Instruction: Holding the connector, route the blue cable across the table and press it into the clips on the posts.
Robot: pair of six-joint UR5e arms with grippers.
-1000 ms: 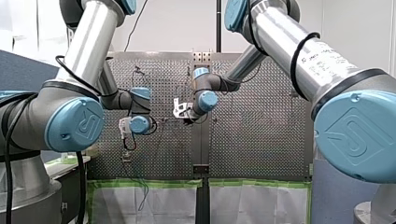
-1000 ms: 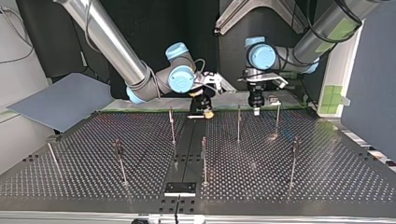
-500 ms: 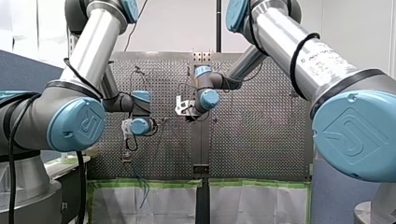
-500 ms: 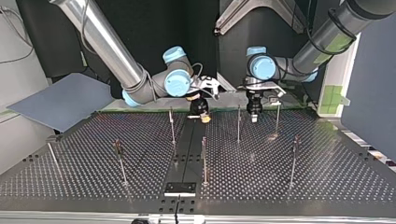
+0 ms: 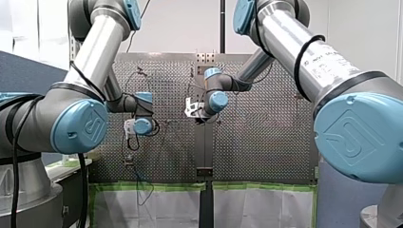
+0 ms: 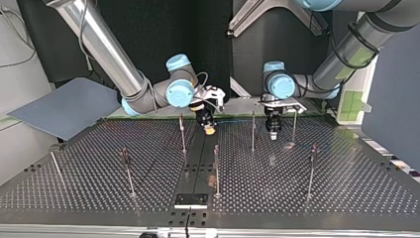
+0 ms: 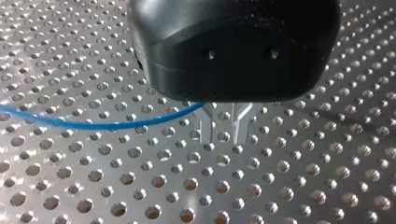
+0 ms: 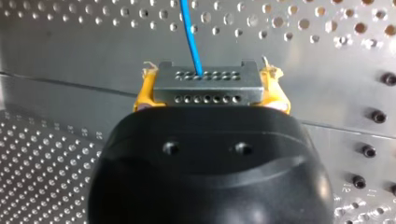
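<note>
Seven posts (thin metal ones), one blue cable, one connector, two arms.

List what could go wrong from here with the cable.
1. The connector sits only between my right gripper's yellow pads; a tug on the blue cable might twist it loose.
2. The cable bows in a loose curve beside my left gripper; that slack may snag a post while being routed.

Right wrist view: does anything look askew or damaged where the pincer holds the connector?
The connector sits square between my right pincer's yellow pads, and the blue cable leaves it cleanly. One oddity: both pads' tips look frayed, with pale ragged bits beside the connector's far corners.
</note>
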